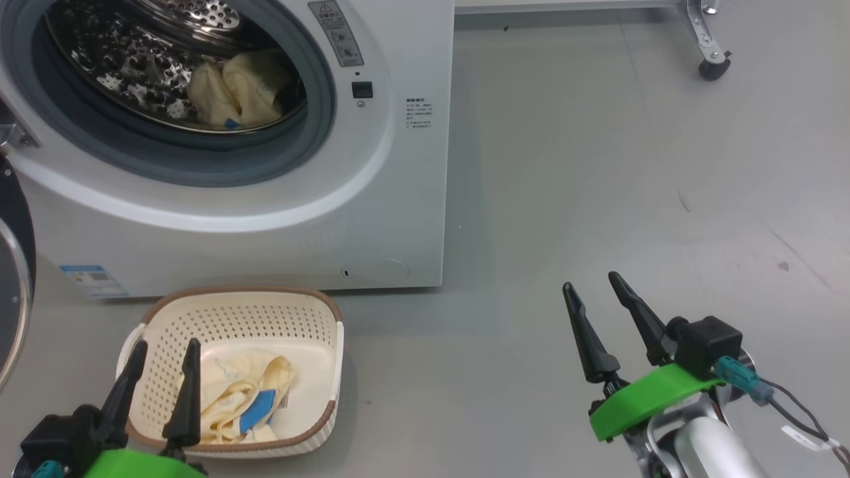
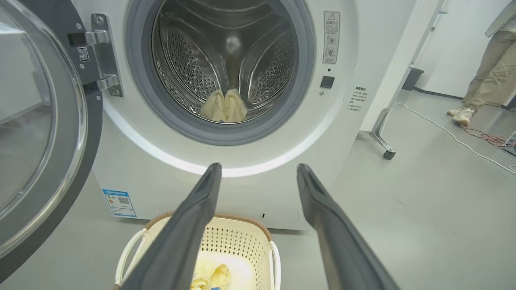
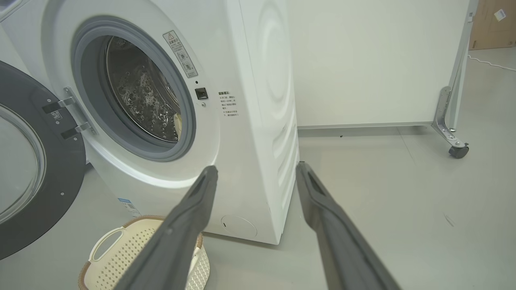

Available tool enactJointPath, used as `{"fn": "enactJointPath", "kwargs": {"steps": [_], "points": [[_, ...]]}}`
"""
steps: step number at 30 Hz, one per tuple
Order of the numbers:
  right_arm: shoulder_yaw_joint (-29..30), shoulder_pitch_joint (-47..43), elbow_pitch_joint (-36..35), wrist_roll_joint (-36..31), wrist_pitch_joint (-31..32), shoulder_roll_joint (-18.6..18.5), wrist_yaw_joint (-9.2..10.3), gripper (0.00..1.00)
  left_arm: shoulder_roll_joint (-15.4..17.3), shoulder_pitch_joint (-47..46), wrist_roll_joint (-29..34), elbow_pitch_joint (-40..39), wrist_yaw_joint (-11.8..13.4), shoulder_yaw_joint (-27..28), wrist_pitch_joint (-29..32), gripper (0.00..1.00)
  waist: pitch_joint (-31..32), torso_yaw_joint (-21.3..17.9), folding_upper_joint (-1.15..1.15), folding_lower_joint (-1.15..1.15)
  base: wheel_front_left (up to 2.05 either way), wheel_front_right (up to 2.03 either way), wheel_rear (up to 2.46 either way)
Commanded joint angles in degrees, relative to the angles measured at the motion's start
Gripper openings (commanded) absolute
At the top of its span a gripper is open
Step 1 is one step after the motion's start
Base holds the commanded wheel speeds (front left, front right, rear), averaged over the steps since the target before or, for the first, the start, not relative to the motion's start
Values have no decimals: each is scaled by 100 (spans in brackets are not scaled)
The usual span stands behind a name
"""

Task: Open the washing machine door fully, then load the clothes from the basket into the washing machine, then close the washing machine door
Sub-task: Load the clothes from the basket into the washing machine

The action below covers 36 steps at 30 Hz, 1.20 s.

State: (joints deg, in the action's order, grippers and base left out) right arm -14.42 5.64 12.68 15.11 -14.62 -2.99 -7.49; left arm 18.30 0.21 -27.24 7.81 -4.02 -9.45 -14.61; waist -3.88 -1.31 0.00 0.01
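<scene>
**Door open, laundry half loaded**

The big white front-loading washing machine (image 1: 398, 199) has its round black-framed glass door (image 2: 90, 133) swung wide. Soft cream-yellow clothes (image 1: 246, 392) lie in the small cream perforated plastic basket (image 1: 246, 290) before it, more in the steel drum (image 1: 133, 60). The left pincer (image 1: 167, 342), over the basket, and the right pincer (image 1: 591, 280) gape wide, empty.

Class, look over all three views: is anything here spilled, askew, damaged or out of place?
Nothing stands out. The washing machine door is swung open, the basket stands upright before the washing machine, and the clothes lie inside either the drum or the basket, none on the floor.
</scene>
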Motion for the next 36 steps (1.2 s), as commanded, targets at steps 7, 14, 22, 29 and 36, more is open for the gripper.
{"fn": "enactJointPath", "kwargs": {"steps": [7,14,22,29,36], "points": [[1,308,-180,-129,-38,12,0,100,140,-565,-86,69,-109,305,-39,100,-594,-40,0,-1,0,0,0],[98,514,-338,-230,-38,12,0,100,320,-1054,-186,547,-217,260,-2,100,-1364,-64,0,-1,0,0,0],[153,736,-592,-319,-38,12,0,100,473,-1992,-363,1627,-310,46,134,100,-2385,-136,0,-1,0,0,0],[130,891,-802,-364,-38,12,0,100,722,-2921,-567,2475,-344,-524,142,100,-3207,-291,0,-1,0,0,0],[91,985,-987,-365,-38,12,0,100,1133,-3819,-983,3389,-346,-1494,374,100,-3841,-464,0,-1,0,0,0]]}}
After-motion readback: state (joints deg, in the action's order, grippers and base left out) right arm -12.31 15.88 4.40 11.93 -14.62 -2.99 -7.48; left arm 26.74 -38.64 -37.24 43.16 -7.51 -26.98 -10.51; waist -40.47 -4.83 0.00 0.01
